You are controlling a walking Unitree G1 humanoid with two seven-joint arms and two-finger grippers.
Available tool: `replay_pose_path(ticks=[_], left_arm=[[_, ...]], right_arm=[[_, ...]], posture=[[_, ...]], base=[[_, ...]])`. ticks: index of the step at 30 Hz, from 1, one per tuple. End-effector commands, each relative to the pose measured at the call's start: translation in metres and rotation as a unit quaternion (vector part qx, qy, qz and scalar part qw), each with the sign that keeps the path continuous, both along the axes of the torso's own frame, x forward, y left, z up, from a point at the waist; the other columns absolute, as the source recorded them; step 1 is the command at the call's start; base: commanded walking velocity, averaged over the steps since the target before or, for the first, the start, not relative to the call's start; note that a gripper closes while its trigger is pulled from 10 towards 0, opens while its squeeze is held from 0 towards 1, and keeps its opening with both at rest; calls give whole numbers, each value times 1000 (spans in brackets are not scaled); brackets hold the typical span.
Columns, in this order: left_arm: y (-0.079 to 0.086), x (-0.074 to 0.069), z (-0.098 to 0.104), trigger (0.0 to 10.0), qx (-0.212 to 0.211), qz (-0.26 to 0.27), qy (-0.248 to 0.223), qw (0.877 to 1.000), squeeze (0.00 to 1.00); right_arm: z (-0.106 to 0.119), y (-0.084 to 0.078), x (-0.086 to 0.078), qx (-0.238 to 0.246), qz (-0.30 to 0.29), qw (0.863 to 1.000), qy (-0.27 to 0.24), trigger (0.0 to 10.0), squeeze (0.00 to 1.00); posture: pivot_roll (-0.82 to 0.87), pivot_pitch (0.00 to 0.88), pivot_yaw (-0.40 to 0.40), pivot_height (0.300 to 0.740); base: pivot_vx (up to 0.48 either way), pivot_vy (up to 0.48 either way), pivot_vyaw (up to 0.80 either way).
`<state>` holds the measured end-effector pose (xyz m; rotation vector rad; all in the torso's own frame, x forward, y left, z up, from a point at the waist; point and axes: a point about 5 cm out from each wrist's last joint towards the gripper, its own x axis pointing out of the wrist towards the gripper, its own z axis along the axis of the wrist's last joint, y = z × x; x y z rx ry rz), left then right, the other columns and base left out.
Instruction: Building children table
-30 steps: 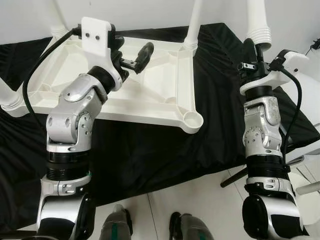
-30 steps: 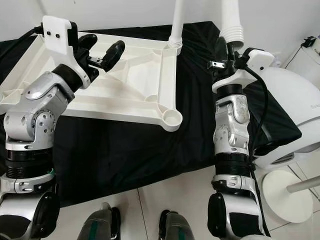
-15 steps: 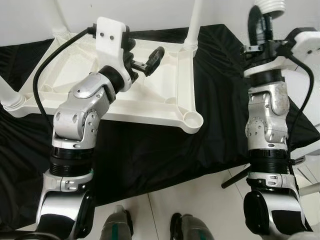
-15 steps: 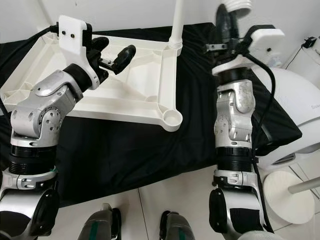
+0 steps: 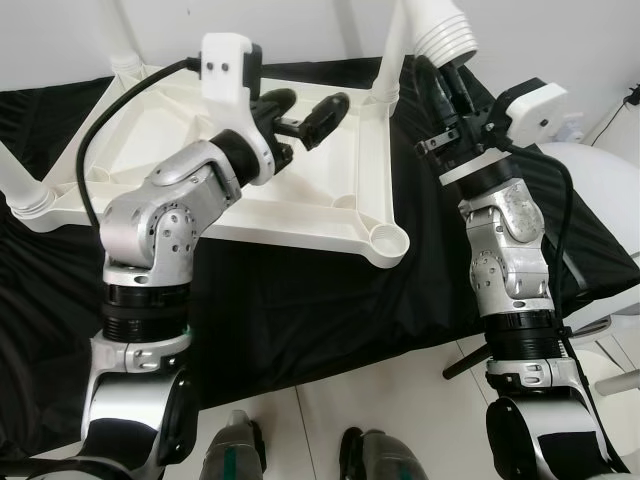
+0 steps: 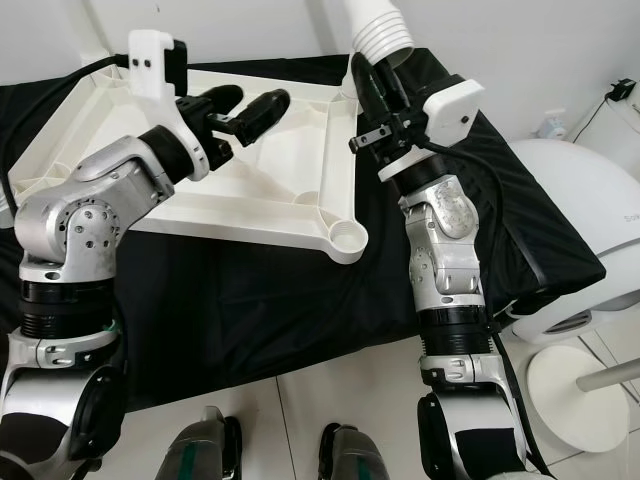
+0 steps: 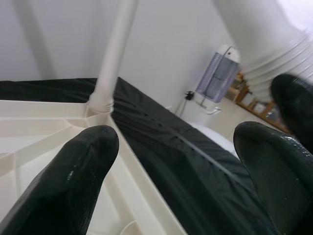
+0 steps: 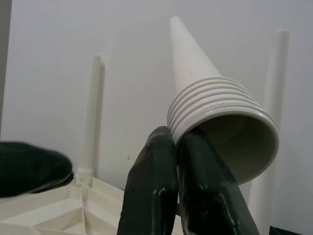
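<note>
While the white table top lies upside down on the black cloth with three legs already standing in its far and left corners, the fourth leg hangs in the air over the cloth's far right part, ribbed open end downward. The right gripper is clenched on that end's rim, one finger inside and one outside. The empty socket sits at the top's near right corner, nearer the robot than the held leg and well apart from it. By the look of it, the step in hand is carrying the last leg over; next the ribbed end must be lined up above the socket and pressed in. The left gripper hovers spread wide above the top, holding nothing.
</note>
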<state>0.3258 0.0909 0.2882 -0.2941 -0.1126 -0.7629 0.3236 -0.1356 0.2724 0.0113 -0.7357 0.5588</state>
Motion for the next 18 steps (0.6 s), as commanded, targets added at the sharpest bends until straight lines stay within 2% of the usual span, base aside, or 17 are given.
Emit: replay_pose_path(ticks=[1,2,4,5,6,7,9,14,18], left_arm=[[-4,-1,5,10000,-18,-66,-4,998,1000],[-3,9,6,10000,-35,-61,20,997,475],[-3,9,6,10000,-35,-61,20,997,475],[-2,17,6,10000,-47,-56,42,996,0],[0,26,9,10000,-64,-48,60,995,0],[0,26,9,10000,-64,-48,60,995,0],[3,36,14,10000,-79,-41,75,993,0],[2,43,16,10000,-63,-38,75,994,0],[-2,46,23,10000,-66,-48,73,994,0]], right_arm=[[-3,0,-1,-14,6,1000,3,10000,0],[-9,1,-2,-23,17,999,15,10000,0],[-9,1,-2,-23,17,999,15,10000,0],[-13,2,-2,-31,25,999,22,10000,0],[-17,4,-3,-38,33,998,29,10000,0],[-17,4,-3,-38,33,998,29,10000,0],[-21,6,-4,-47,41,997,36,10000,0],[-26,6,-5,-56,42,997,44,10000,0],[-33,7,-8,-66,49,995,55,10000,0]], posture=[[78,66,-25,740],[83,64,-33,740],[83,64,-33,740],[82,62,-35,740],[78,61,-36,740],[78,61,-36,740],[75,61,-35,740],[68,64,-38,740],[61,64,-36,740]], base=[[0,0,0],[0,0,0],[0,0,0],[0,0,0],[0,0,0],[0,0,0],[0,0,0],[0,0,0],[0,0,0]])
